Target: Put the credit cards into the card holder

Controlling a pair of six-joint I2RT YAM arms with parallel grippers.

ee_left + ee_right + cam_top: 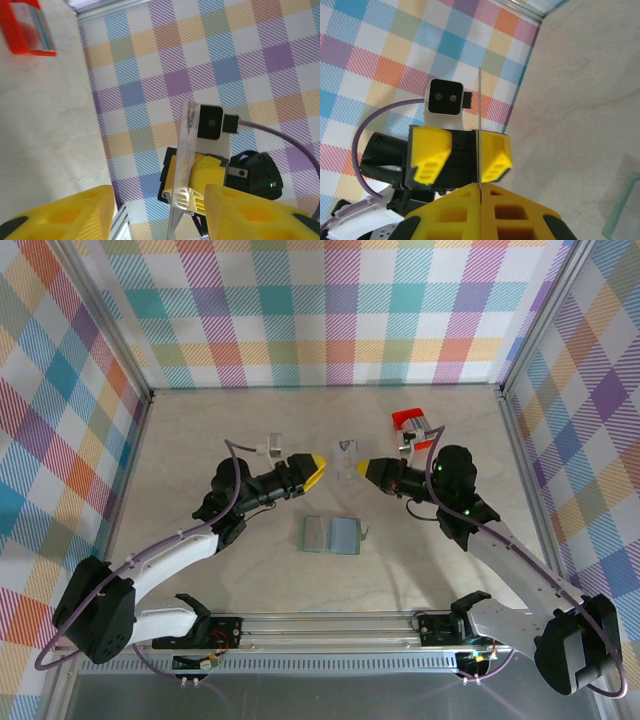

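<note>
— One card is held up, then? Which hand has it?

— My right gripper. Its fingers are pressed together on one edge of the card. The card is pale and partly see-through, and it is held level between my two arms.

— And your left gripper?

— My left gripper faces the right one, with its yellow fingers spread wide. In its wrist view the free end of the card reaches into the gap between them. I cannot tell whether it touches either finger.

— Where is the card holder?

— The card holder lies open and flat on the table. It is nearer my bases than both grippers, and neither one touches it.

— Anything else out there?

— A small red box sits on the table past my right wrist, towards the back wall.
</note>
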